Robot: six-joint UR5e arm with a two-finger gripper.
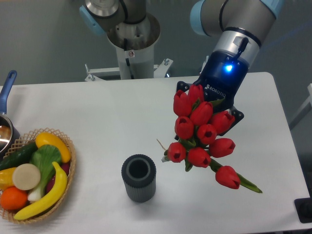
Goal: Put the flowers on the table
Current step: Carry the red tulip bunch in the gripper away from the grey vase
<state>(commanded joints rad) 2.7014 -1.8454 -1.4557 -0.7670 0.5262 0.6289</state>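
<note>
Flowers point(202, 134), red tulip bunch, green stems, clutched by pincer point(214, 105), above table point(97, 122)

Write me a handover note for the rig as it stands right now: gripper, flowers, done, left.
Gripper: behind the tulip heads, jaws hidden, but it carries the flowers, so treat it as shut on them.
Flowers: in the air over the right half of the table, to the right of the dark vase; one bloom droops low towards the front right.
Vase: upright, nothing in it. Fruit basket at the left edge, well away from the arm.
Done: bunch is gripped and out of the vase.
Left: lower it onto bare tabletop, open the jaws, pull the arm back.
</note>
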